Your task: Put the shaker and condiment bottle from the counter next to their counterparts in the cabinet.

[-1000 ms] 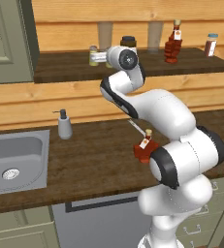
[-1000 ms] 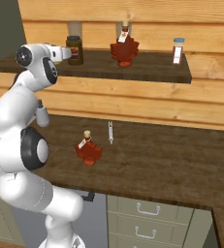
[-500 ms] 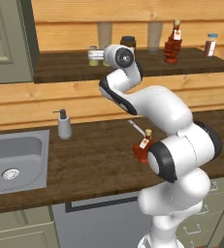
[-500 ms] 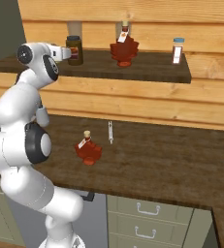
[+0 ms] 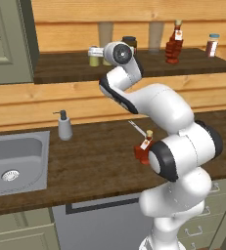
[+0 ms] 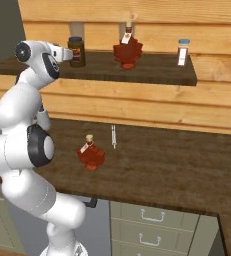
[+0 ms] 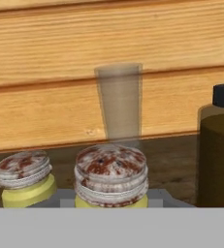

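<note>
My gripper (image 5: 93, 52) reaches into the cabinet (image 5: 60, 68) and is shut on the yellow-green shaker (image 7: 111, 180), whose speckled grey cap sits close between the fingertips. Its counterpart shaker (image 7: 25, 178) stands just to the left in the hand view, a small gap apart. The held shaker (image 5: 94, 60) is low over the dark cabinet floor; whether it touches the floor I cannot tell. The red ridged condiment bottle (image 5: 143, 149) (image 6: 90, 155) stands upright on the counter (image 5: 95, 161), beside the arm's lower body. Its twin bottle (image 5: 174, 46) (image 6: 127, 51) stands further right in the cabinet.
A dark brown jar (image 7: 219, 145) (image 6: 76, 51) stands right beside the held shaker, and a clear glass (image 7: 118, 102) behind it. A reddish-brown shaker (image 5: 212, 45) is at the cabinet's right end. On the counter are a soap pump (image 5: 64, 126), a steel sink (image 5: 16, 146) and a thin utensil (image 6: 113, 136).
The hand with the shaker has edged a little left along the cabinet floor, and the arm's upper links have followed. Everything else stays put.
</note>
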You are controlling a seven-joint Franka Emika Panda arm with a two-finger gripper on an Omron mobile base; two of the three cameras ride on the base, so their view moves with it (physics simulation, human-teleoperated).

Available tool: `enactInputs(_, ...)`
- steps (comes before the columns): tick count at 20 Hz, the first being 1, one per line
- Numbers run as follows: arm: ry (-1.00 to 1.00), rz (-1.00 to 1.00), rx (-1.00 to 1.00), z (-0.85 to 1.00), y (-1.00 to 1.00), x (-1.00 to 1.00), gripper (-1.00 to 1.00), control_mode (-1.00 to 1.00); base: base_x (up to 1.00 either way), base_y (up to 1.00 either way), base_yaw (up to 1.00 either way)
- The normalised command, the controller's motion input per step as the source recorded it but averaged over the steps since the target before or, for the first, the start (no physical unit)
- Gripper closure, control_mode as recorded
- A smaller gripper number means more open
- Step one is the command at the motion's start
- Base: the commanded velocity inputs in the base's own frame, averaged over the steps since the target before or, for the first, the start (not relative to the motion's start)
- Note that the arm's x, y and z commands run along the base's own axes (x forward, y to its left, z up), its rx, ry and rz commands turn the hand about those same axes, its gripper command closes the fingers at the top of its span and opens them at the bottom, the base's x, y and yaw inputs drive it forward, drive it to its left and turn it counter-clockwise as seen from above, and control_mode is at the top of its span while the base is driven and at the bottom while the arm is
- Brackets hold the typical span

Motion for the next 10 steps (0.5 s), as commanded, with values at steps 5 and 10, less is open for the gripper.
enactInputs(5, 0.0, -0.01, 0.0, -0.13, 0.07, 0.19, -1.0, -1.0, 0.0, 0.0, 0.0)
enactInputs(10, 0.0, 0.0, 0.0, -0.08, 0.0, 0.08, -1.0, -1.0, 0.0, 0.0, 0.0)
